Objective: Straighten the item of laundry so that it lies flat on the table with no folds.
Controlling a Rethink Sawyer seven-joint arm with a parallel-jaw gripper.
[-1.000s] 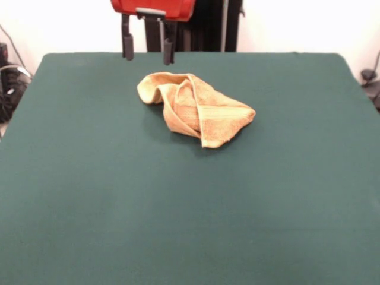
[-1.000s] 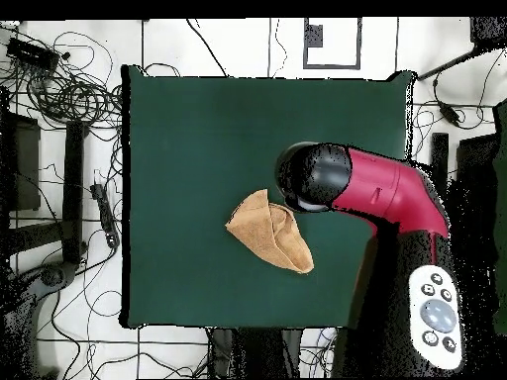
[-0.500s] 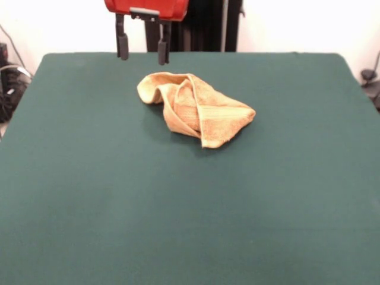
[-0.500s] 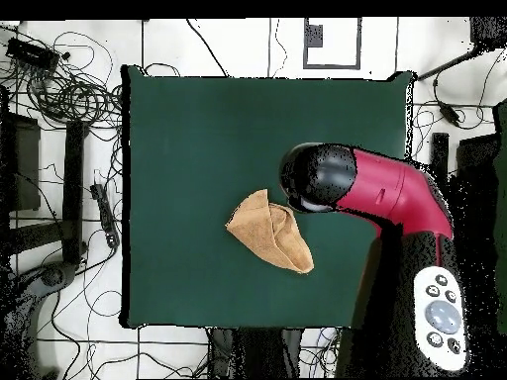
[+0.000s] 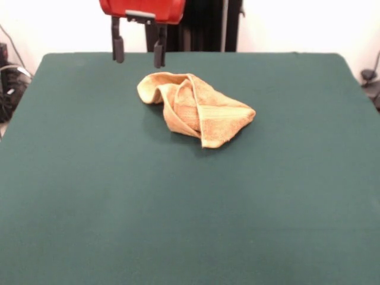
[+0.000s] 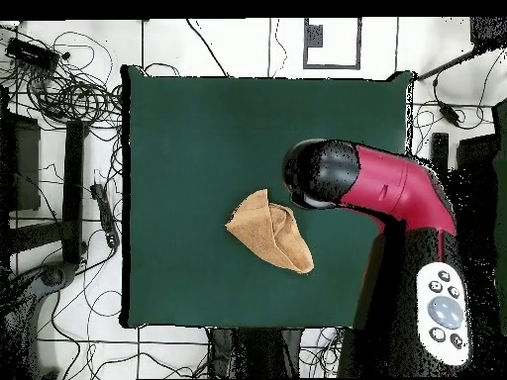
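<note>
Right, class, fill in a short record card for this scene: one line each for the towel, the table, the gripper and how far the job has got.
towel: the item of laundry, golden yellow-orange, bunched and folded over itself, lying a little beyond the table's middle in the front view
table: the table, dark green top, towel resting on it
gripper: the gripper, open, two dark fingers pointing down, empty, hanging above the table nearer the camera than the towel's left end in the front view, not touching the cloth
contact: none between gripper and towel
task state: not yet flat; folds clearly remain

Nubby terry towel [image 5: 196, 108], matt felt table [image 5: 178, 208]
</note>
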